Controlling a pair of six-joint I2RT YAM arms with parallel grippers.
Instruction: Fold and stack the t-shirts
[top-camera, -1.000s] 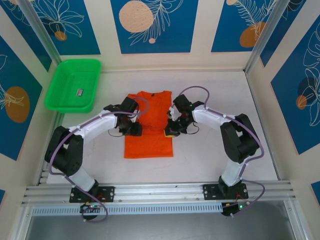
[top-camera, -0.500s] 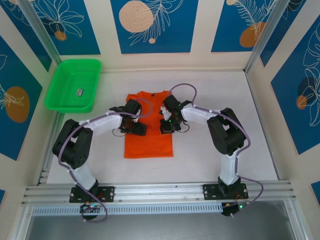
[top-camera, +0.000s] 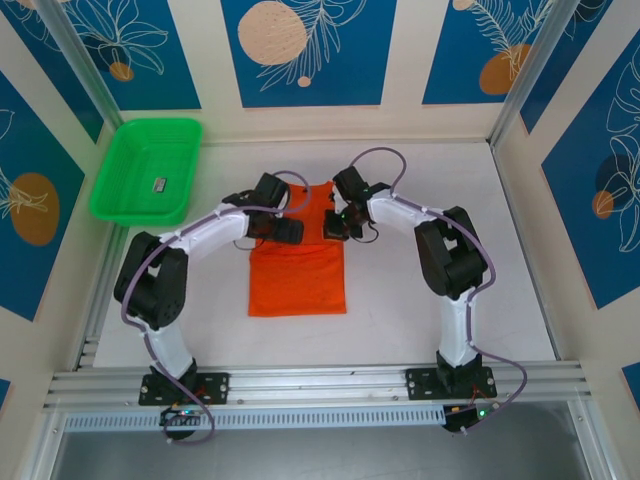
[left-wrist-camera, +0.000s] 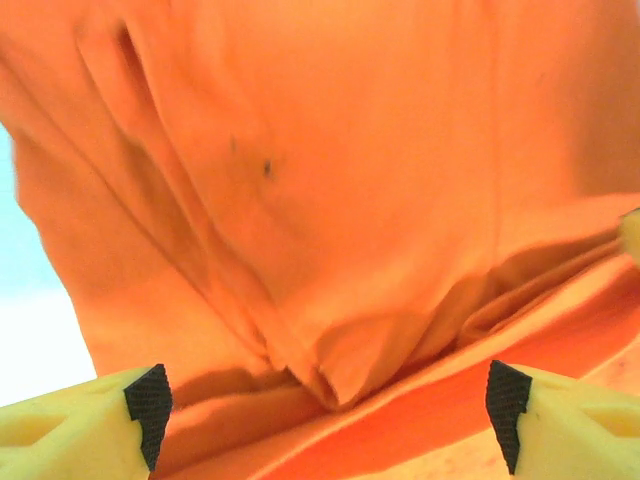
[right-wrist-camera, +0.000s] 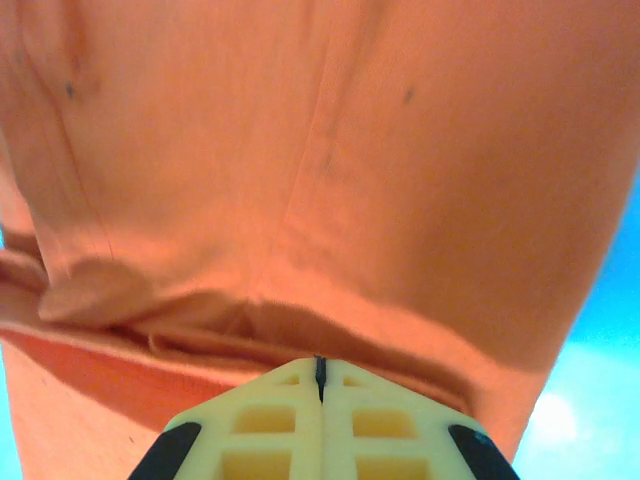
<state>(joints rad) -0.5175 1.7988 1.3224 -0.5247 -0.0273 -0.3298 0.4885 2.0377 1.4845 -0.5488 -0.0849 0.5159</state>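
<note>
One orange t-shirt (top-camera: 297, 270) lies between the spread left fingers (left-wrist-camera: 148, 400) while the right fingers (right-wrist-camera: 285, 400) pinch its fold.

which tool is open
The left tool: its fingers stand wide apart in front of the t-shirt, while the right tool is pinched shut on it.

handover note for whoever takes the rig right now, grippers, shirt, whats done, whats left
Left gripper: open, fingertips wide apart just short of the cloth, holding nothing.
Right gripper: shut, apparently pinching a fold of the t-shirt.
The orange t-shirt lies mid-table as a narrow upright strip, both grippers at its upper half. The green tray sits far left, apart from it.
Done: the sides look folded in.
Left: fold it lengthwise into a compact piece, then stack. No stack is started.
</note>
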